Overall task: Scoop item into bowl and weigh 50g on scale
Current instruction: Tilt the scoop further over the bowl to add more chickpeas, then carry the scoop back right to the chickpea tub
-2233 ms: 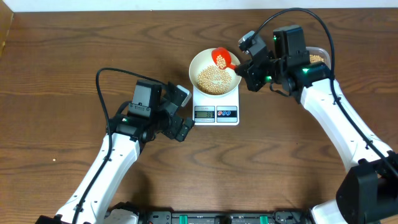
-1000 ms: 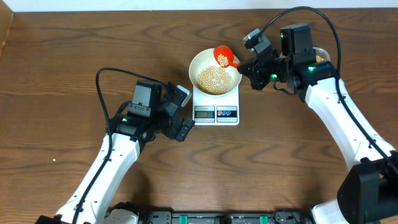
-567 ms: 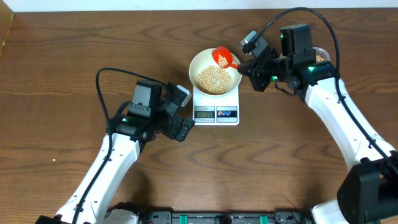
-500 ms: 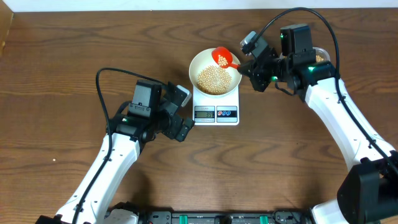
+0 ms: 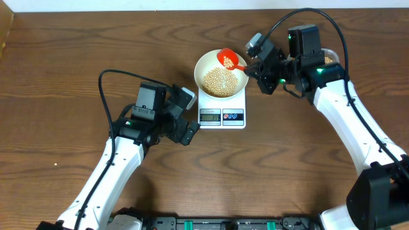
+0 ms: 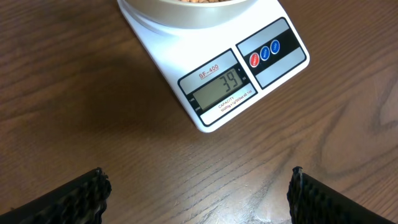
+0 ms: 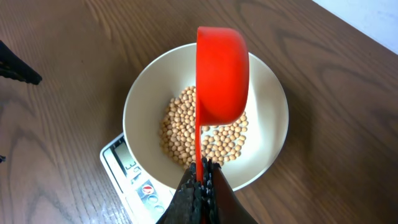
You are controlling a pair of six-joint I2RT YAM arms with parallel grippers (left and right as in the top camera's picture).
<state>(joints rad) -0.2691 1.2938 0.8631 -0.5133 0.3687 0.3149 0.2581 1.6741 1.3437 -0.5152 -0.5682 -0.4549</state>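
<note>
On the wood table (image 5: 64,51), left gripper (image 5: 190,115) gapes beside the scale (image 5: 222,110); right gripper (image 7: 200,180) clenches a scoop (image 5: 227,60) above it.

The scale (image 5: 241,107) lies on the worktop (image 5: 64,76), just before the left tool (image 5: 190,116), with its display end nearest to that tool. The bowl (image 5: 199,67) stands on the far part of the scale, and the beans (image 5: 219,80) lie in it. The right tool (image 5: 248,69) is just beside the bowl's right rim. The scoop (image 5: 228,60) in its grip reaches out before it, over the bowl. A tub (image 5: 326,59) lies behind this tool.
</note>
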